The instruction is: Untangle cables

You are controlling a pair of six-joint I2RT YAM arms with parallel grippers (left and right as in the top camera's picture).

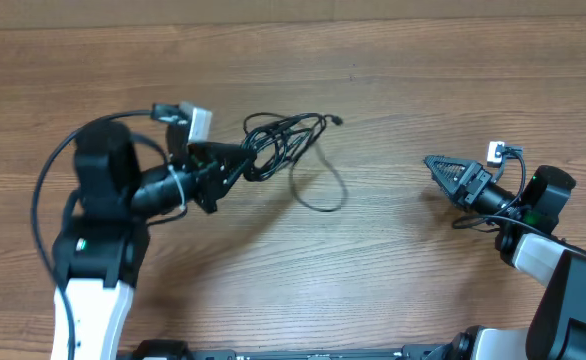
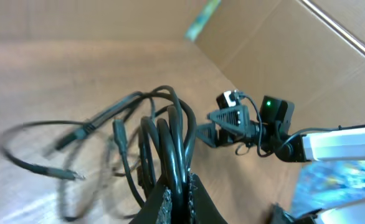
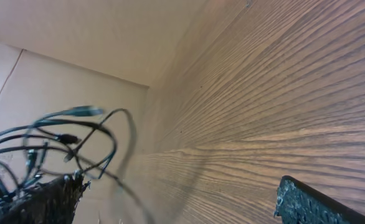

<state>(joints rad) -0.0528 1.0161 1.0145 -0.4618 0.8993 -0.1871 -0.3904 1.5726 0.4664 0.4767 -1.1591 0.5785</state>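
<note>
Left end effector (image 2: pixel 177 198) is clamped on the cables (image 1: pixel 285 138), fingers pinched together around a thick clump of strands just left of centre in the overhead view. The bundle sits in the upper middle of the frame. One loose loop (image 1: pixel 318 198) trails down towards the centre of the bench (image 1: pixel 373 280), and a small plug (image 1: pixel 337 121) pokes out at the upper right of the tangle.

Over on the right side, the right end effector (image 1: pixel 438 167) is well apart from the cords. Its wrist view shows the fingers spread wide, holding nothing.

Here's the danger: that grip takes in several strands at once, not one. Any pull from there probably drags the whole knot along as a lump, or cinches it tighter. With nothing pinning the far side, the tangle could just swing in the air. A plug could also snag inside a loop. And the cords are thin, so one might slip out between the fingers.
</note>
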